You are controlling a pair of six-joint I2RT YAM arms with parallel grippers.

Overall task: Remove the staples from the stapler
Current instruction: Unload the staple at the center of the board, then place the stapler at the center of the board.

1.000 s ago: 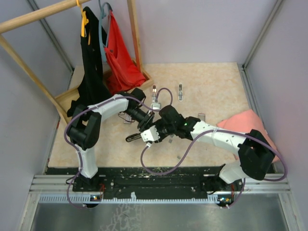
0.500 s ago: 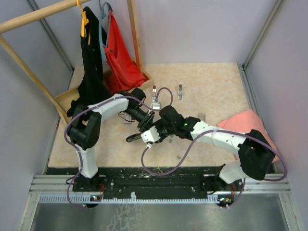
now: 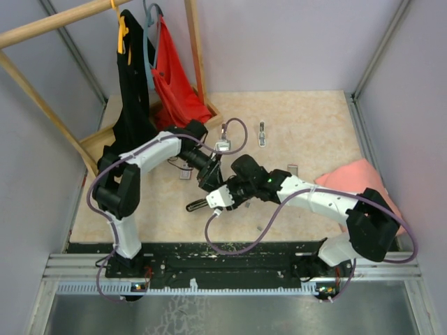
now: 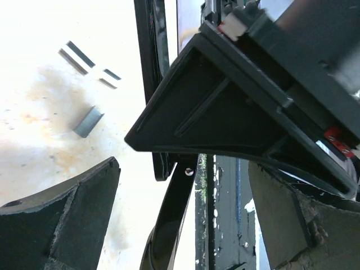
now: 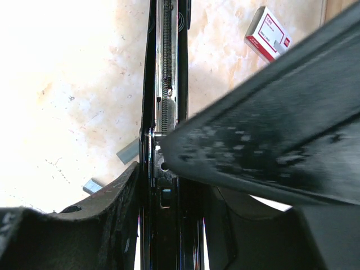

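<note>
While I hold this view, my right gripper (image 5: 169, 188) is clamped on the slim black two-armed stapler (image 5: 167, 84), with a dark matte finger on either flank near one end of the magazine. My left gripper (image 4: 183, 188) stands with its fingers spread wide and holds nothing. One black stapler arm runs through the gap and, as far as I can see, sits clear of both rough-faced pads.

The stapler is hinged open. Its bright steel channel and coiled feed spring lie exposed, and the stretch I can see carries no load. Short silvery-grey metal staples (image 5: 128, 152), in small folded strips, lie on the pale mottled tabletop (image 5: 67, 84) just beside the stapler. A small red-and-white rectangular box (image 5: 269, 34) lies near the stapler on its opposite side.

Judgement: unloading is largely done. One end of the channel is hidden behind my finger, so I cannot confirm it is empty. That section remains to be checked and any remainder cleared.
</note>
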